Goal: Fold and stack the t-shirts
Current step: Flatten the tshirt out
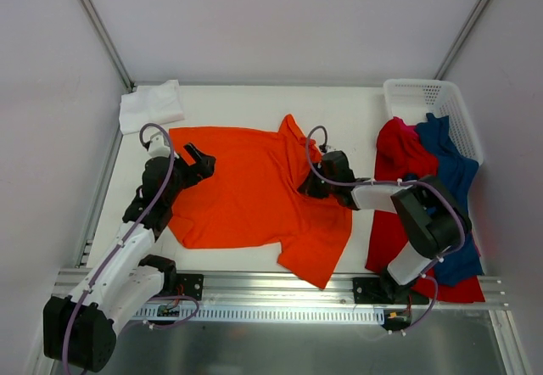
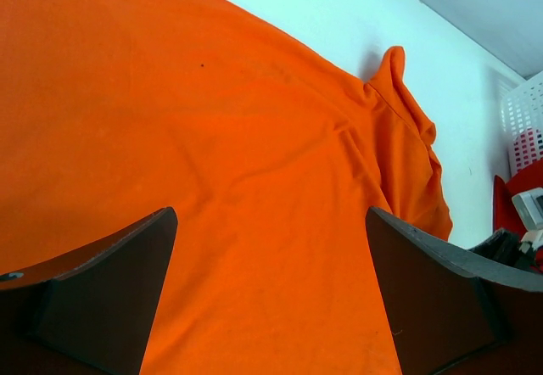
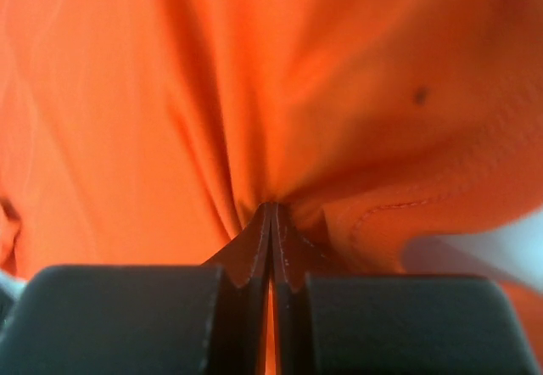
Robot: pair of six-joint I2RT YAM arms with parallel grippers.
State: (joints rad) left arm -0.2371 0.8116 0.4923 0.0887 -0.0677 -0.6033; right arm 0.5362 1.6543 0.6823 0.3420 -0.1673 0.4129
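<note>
Right tool (image 3: 271, 211) pinches orange t-shirt (image 3: 170, 95) (left tool (image 2: 270, 212) agape above).

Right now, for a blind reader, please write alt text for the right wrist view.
The right gripper is shut on a fold of the bright orange cloth t-shirt, which fills the view. Creases fan out from the pinch; a stitched hem shows lower right.

Left arm (image 1: 127, 260), right arm (image 1: 424, 222): white shells, black joints. Lilac cable (image 1: 170, 142) looped behind left end effector (image 1: 202, 161); likewise right end effector (image 1: 307, 188). Fingers (image 2: 441, 299) dark, wedge-shaped.
</note>
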